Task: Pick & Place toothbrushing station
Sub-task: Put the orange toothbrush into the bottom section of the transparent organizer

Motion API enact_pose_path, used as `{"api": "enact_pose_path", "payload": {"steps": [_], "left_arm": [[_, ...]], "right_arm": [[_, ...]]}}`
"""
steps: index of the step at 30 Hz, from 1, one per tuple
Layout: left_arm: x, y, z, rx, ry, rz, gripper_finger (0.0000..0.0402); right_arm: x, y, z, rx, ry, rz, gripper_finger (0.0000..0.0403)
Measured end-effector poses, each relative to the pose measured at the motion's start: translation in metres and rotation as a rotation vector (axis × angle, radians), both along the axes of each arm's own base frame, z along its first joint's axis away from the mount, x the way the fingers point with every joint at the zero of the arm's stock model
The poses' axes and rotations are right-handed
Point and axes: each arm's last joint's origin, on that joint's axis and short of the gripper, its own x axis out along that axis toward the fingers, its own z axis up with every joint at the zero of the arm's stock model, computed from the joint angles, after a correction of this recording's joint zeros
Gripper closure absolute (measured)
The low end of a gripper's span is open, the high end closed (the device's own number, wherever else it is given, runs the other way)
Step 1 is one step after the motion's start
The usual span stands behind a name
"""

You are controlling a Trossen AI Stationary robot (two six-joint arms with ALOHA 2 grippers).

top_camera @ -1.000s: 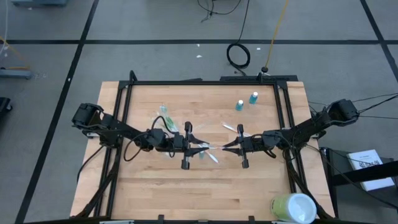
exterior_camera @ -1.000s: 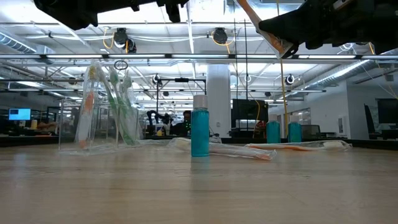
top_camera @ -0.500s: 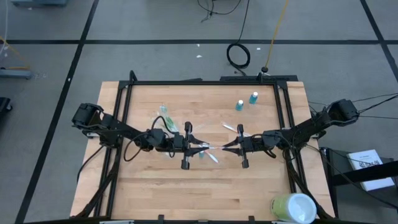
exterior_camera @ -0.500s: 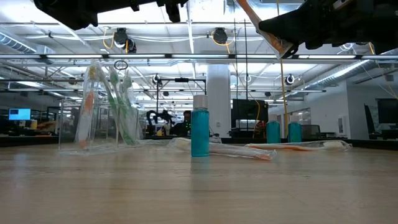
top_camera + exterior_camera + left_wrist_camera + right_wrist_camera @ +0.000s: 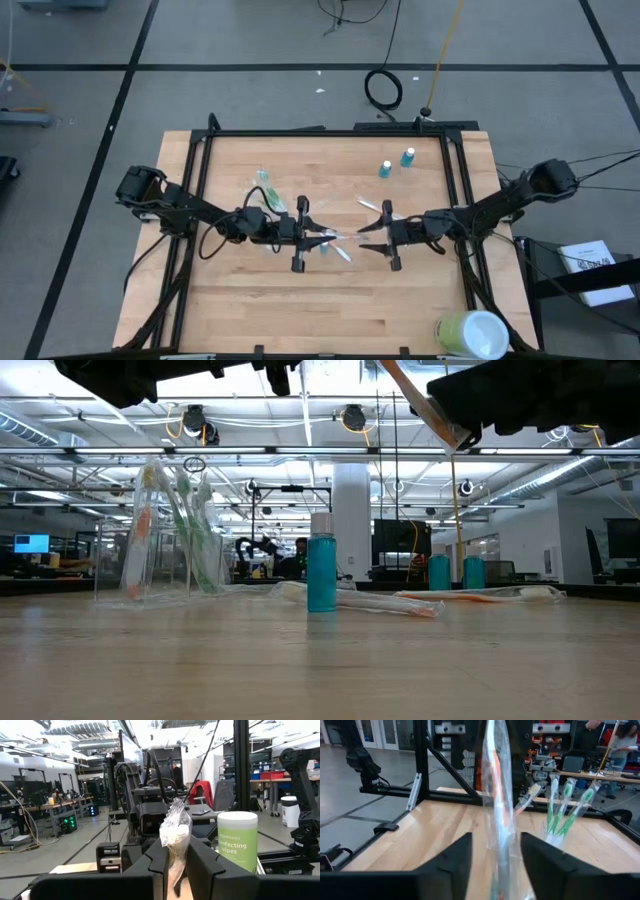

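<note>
A toothbrush in a clear wrapper (image 5: 343, 237), white with an orange streak, is held above the table's middle between my two grippers. My left gripper (image 5: 322, 237) is shut on it (image 5: 175, 851). My right gripper (image 5: 364, 236) is open, and its fingers (image 5: 451, 855) stand on either side of the wrapper (image 5: 499, 795) with a gap on each side. The clear cup (image 5: 266, 194) with green-and-white toothbrushes (image 5: 565, 812) stands at the far left. Two blue tubes (image 5: 396, 163) stand at the far right and one (image 5: 321, 572) below the grippers. My left gripper pinches the wrapped toothbrush between its two fingers, on the wrapper (image 5: 174, 862) a little short of its bulged end (image 5: 175, 827). The fingers come level from the table's left and lie along it. The toothbrush is lifted clear and reaches toward the table's right.
Two more wrapped toothbrushes lie on the wood, one (image 5: 371, 206) behind the right gripper and one (image 5: 342, 253) below the grippers. A large pale green-and-white cup (image 5: 471, 335) stands at the near right corner. A black frame (image 5: 330, 131) runs around the table.
My right gripper has opened and let go of the wrapped toothbrush. My left gripper keeps hold of it, and the toothbrush stays where it was.
</note>
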Motion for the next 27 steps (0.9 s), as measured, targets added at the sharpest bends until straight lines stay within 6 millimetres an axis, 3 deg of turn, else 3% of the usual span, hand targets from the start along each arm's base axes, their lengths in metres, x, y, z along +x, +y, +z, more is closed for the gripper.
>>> {"api": "enact_pose_path", "payload": {"steps": [5, 10, 17, 27], "left_arm": [[0.000, 0.000, 0.000, -0.004, 0.001, -0.001, 0.0356], [0.000, 0.000, 0.000, -0.018, 0.006, -0.004, 0.0356], [-0.012, 0.002, 0.014, -0.056, 0.097, 0.015, 0.0355], [-0.057, -0.005, 0.049, -0.072, 0.233, 0.048, 0.0355]], "right_arm": [[-0.008, -0.003, 0.011, 0.005, -0.015, 0.000, 0.0167], [-0.022, -0.007, 0.022, 0.017, 0.003, -0.001, 0.0133], [-0.035, -0.011, 0.029, 0.095, 0.039, -0.004, 0.0129], [-0.037, -0.011, 0.028, 0.093, 0.055, -0.005, 0.0135]]}}
